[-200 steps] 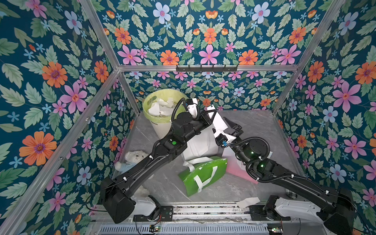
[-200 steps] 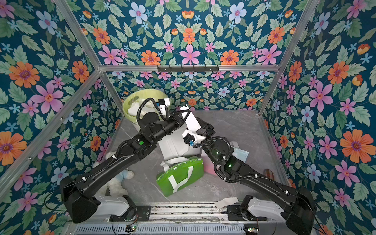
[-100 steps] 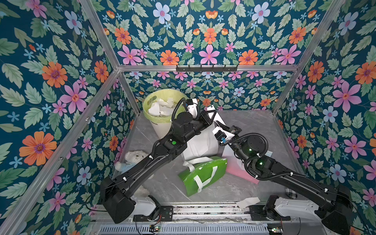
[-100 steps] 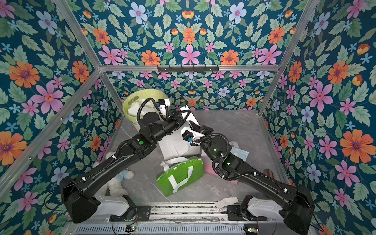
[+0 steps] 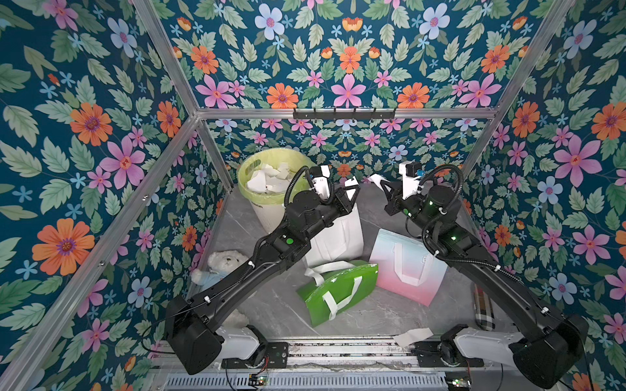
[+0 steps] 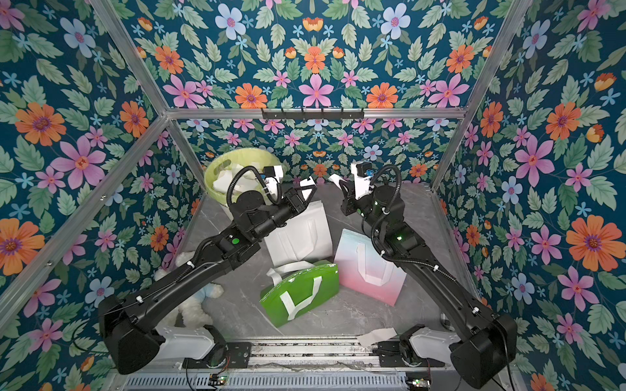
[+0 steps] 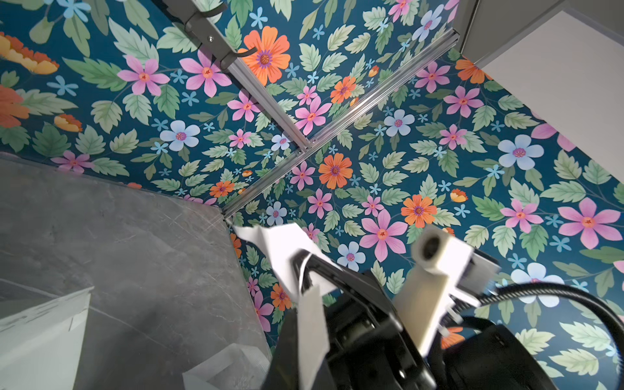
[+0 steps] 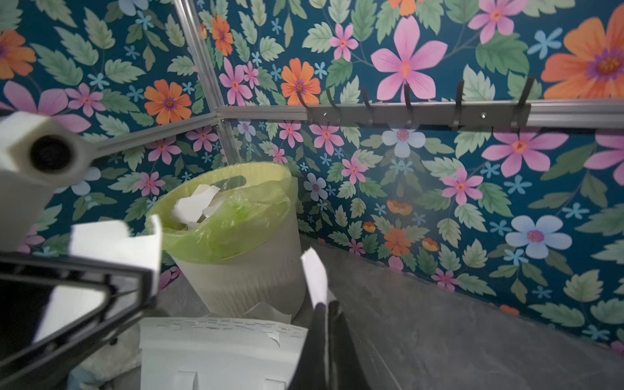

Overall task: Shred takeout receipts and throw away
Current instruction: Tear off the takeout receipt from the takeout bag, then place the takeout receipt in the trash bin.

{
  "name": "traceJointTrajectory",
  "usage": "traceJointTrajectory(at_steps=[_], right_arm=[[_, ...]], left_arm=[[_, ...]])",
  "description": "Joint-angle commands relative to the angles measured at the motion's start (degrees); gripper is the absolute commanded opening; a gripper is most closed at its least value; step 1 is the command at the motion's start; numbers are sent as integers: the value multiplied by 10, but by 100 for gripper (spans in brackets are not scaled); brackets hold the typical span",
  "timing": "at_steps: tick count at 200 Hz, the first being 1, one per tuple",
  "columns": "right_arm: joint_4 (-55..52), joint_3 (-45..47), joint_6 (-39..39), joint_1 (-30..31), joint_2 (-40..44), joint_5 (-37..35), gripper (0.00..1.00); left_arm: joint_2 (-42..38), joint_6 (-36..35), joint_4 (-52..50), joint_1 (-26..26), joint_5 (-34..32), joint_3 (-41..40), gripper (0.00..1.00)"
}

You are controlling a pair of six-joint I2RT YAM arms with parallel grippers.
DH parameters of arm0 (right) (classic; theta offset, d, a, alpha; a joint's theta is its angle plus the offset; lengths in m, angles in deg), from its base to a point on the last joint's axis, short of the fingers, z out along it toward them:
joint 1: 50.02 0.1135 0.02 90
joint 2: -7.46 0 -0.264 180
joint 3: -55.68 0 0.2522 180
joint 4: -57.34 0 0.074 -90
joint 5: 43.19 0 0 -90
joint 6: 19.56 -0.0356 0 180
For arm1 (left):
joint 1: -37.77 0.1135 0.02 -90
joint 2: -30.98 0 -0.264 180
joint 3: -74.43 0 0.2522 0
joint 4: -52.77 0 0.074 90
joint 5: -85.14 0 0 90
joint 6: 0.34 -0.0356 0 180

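Both arms raised, left end effector (image 5: pixel 350 192) and right end effector (image 5: pixel 382 184) clamped, apart.

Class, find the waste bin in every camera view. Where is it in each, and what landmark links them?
Both top views: bin in the far left corner, behind the left arm.
Left wrist view: not in it.
Right wrist view: bin behind the white bag.
Shared landmark: hook rail on the back wall.

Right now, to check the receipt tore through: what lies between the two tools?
Nothing. Left tool holds the left piece, right tool the right piece; only bare table shows between, in both top views.
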Motion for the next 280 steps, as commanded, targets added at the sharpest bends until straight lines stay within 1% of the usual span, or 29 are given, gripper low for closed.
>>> traceJointTrajectory(at_steps=[1, 13, 26, 36, 46, 58, 69, 83, 98, 119, 130, 133, 143, 146, 150, 155, 159, 163, 167, 176, 188, 205, 211, 216, 221, 234, 259, 273, 280], right_arm=[[20, -8, -100, -26, -2, 34, 0], [33, -8, -91, -26, -1, 40, 0], [32, -19, -86, -20, -4, 62, 0], [14, -38, -58, 2, -10, 65, 0], [-5, -63, -25, 32, -23, 47, 0], [-15, -92, -17, 53, -42, 54, 0], [-10, -115, -32, 61, -63, 67, 0], [-15, -152, -30, 79, -99, 63, 0], [-25, -202, -27, 103, -142, 58, 0], [-26, -266, -42, 121, -209, 66, 0], [-25, -296, -46, 128, -233, 67, 0], [-24, -305, -46, 130, -255, 67, 0], [-24, -331, -48, 137, -284, 66, 0], [-25, -338, -49, 139, -291, 67, 0], [-25, -346, -49, 140, -300, 67, 0], [-25, -354, -49, 143, -309, 67, 0], [-25, -360, -50, 144, -316, 66, 0], [-26, -364, -49, 145, -321, 65, 0], [-25, -365, -50, 145, -325, 64, 0], [-22, -363, -51, 145, -328, 58, 0], [-17, -356, -49, 145, -327, 44, 0], [-18, -354, -45, 145, -327, 39, 0], [-19, -354, -44, 146, -327, 39, 0], [-18, -354, -44, 145, -327, 38, 0], [-19, -353, -45, 145, -326, 37, 0], [-20, -352, -45, 145, -327, 33, 0], [-20, -349, -53, 145, -327, 27, 0], [-15, -346, -56, 145, -326, 29, 0], [-14, -347, -58, 145, -327, 29, 0]], left_arm=[[-17, -58, 7, 1, -12, 4, 0], [-20, -101, -30, 2, -38, 22, 0], [-12, -142, -106, 14, -61, 67, 0], [-2, -165, -145, 38, -59, 98, 0], [7, -176, -174, 74, -66, 120, 0], [27, -197, -215, 120, -80, 151, 0], [56, -202, -261, 169, -65, 188, 0], [89, -203, -299, 224, -54, 220, 0], [114, -210, -316, 263, -61, 236, 0], [145, -217, -327, 314, -72, 244, 0], [170, -211, -338, 345, -47, 258, 0], [179, -211, -341, 353, -39, 264, 0], [205, -209, -358, 373, -24, 284, 0], [211, -209, -364, 378, -22, 291, 5], [220, -209, -371, 383, -17, 298, 17], [230, -211, -378, 387, -11, 306, 35], [235, -215, -382, 390, -3, 312, 47], [240, -218, -388, 391, 3, 318, 57], [244, -220, -395, 392, 8, 324, 65], [244, -223, -399, 393, 13, 329, 77], [231, -225, -384, 393, 18, 318, 86], [214, -224, -373, 394, 19, 317, 96], [211, -223, -372, 394, 19, 321, 97], [206, -220, -371, 394, 20, 321, 97], [202, -216, -370, 394, 24, 322, 95], [186, -213, -358, 394, 46, 314, 92], [150, -210, -296, 394, 61, 260, 92], [164, -216, -291, 394, 78, 261, 92], [181, -219, -301, 394, 96, 276, 87]])
